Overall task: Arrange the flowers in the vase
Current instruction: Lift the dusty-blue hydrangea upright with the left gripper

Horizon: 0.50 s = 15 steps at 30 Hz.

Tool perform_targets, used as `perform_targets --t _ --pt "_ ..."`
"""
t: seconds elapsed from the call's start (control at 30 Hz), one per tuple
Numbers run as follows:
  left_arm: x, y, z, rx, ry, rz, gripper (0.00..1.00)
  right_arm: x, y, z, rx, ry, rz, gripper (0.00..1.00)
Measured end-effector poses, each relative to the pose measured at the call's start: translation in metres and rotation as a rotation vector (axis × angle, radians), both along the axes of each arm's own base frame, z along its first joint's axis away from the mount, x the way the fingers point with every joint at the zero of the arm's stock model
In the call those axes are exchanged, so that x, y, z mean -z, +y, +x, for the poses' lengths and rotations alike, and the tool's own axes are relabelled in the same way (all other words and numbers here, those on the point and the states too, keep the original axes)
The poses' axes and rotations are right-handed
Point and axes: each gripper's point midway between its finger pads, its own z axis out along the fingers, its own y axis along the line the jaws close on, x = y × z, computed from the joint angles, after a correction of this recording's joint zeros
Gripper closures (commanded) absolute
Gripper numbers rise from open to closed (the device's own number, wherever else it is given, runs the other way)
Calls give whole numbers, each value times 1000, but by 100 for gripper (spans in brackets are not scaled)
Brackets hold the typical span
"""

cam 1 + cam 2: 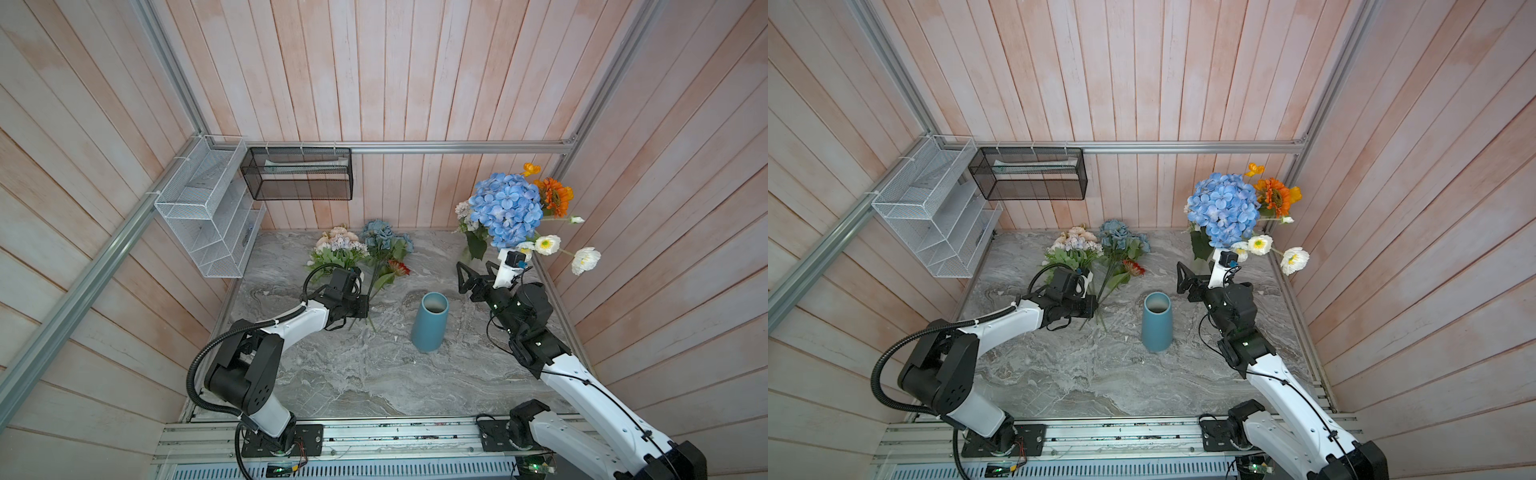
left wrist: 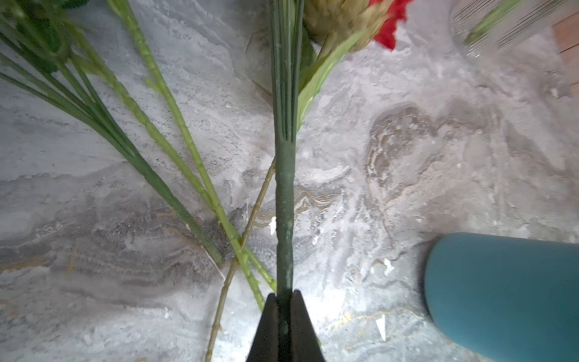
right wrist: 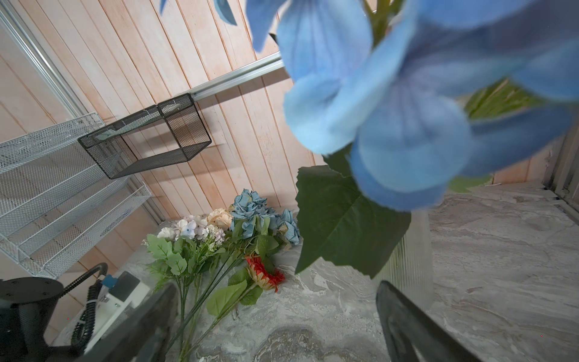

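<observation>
An empty teal vase (image 1: 430,322) (image 1: 1156,326) (image 2: 501,291) stands upright mid-table. Left of it, flowers lie flat: a peach and lilac bunch (image 1: 338,245), dusty blue roses (image 1: 384,237) (image 3: 253,203) and a red bloom (image 1: 399,268) (image 2: 390,22). My left gripper (image 1: 368,307) (image 1: 1094,307) (image 2: 285,296) is shut on a dark green stem (image 2: 284,188) near its cut end. At the back right, a clear ribbed glass vase (image 3: 413,250) holds a bright blue hydrangea (image 1: 505,210) (image 1: 1223,208), orange blooms (image 1: 552,195) and white blooms (image 1: 546,244). My right gripper (image 1: 478,270) (image 3: 275,313) stands open and empty beside it.
A white wire rack (image 1: 208,216) hangs on the left wall and a black mesh basket (image 1: 299,174) on the back wall. Wooden walls close in three sides. Loose pale green stems (image 2: 175,156) cross on the marble table (image 1: 374,374) near my left gripper.
</observation>
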Motion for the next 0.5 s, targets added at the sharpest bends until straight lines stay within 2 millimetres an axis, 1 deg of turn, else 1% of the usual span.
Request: perform_targets --t 0.27,0.5 --pt "-33 0 -6 -27 -84 -95 100 -6 2 -3 -14 -12 30 2" --pt "-65 -12 -12 -1 -169 -241 100 -9 10 -6 -65 -12 61 2"
